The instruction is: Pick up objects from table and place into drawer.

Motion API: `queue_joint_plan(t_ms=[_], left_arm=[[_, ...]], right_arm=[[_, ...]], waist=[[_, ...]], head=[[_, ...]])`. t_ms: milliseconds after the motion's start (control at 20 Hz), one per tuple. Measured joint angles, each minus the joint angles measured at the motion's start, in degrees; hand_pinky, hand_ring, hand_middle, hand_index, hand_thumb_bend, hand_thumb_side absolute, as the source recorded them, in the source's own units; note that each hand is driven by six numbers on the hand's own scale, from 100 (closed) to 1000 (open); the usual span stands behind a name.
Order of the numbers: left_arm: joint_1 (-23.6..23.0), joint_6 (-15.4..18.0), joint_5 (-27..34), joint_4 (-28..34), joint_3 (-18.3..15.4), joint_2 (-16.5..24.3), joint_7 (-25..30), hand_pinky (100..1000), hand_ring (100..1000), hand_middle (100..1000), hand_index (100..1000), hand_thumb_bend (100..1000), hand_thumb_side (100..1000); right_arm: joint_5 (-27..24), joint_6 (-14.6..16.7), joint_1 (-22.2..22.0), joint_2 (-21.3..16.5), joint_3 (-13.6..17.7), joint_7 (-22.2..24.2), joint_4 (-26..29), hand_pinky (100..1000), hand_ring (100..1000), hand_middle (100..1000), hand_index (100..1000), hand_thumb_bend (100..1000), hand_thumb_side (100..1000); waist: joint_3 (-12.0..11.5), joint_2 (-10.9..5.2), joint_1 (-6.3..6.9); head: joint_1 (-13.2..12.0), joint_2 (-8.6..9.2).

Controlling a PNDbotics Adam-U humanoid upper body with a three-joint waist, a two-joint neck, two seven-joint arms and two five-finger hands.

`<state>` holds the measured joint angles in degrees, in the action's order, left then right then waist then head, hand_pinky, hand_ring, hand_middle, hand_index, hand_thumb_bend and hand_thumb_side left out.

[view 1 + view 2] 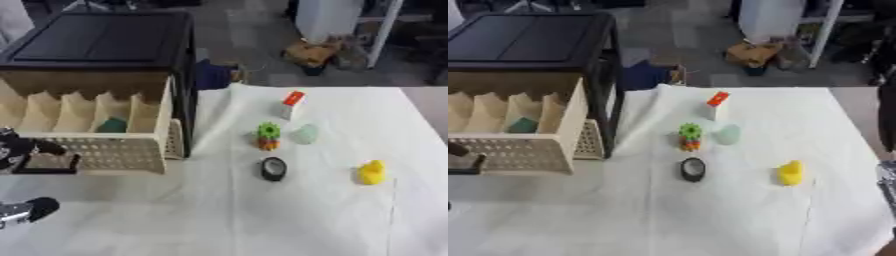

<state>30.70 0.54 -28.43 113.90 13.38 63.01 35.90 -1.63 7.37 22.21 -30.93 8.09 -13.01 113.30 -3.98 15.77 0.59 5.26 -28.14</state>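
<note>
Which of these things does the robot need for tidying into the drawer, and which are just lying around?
For the job: drawer, yellow duck, black ring, green and orange toy, pale cup, white and red box, left hand.

Just lying around: cardboard box on the floor, blue thing behind the table.

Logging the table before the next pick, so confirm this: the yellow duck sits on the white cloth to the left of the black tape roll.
Wrong side. In the left eye view the yellow duck sits on the white cloth to the right of the black tape roll, not the left.
</note>
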Motion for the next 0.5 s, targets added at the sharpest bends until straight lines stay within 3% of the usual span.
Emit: queue_joint_plan(t_ms=[200,500], left_arm=[[-0.2,0.9,0.1,0.0,-1.4,0.2,-1.2,100,100,100,898,404,1000],[-0.2,3.0,2.1,0.0,-3.9,0.1,-3.2,100,100,100,774,330,1000]], right_arm=[[0.0,0.1,0.0,0.0,0.0,-0.2,0.0,671,543,578,922,100,1000],[0.0,0.2,0.0,0.0,0.1,-0.7,0.0,673,545,579,920,100,1000]], waist=[[-0.3,-0.25,-0.03],[-0.5,-0.48,-0.09]], head=[[0.3,-0.02],[0.9,-0.21]])
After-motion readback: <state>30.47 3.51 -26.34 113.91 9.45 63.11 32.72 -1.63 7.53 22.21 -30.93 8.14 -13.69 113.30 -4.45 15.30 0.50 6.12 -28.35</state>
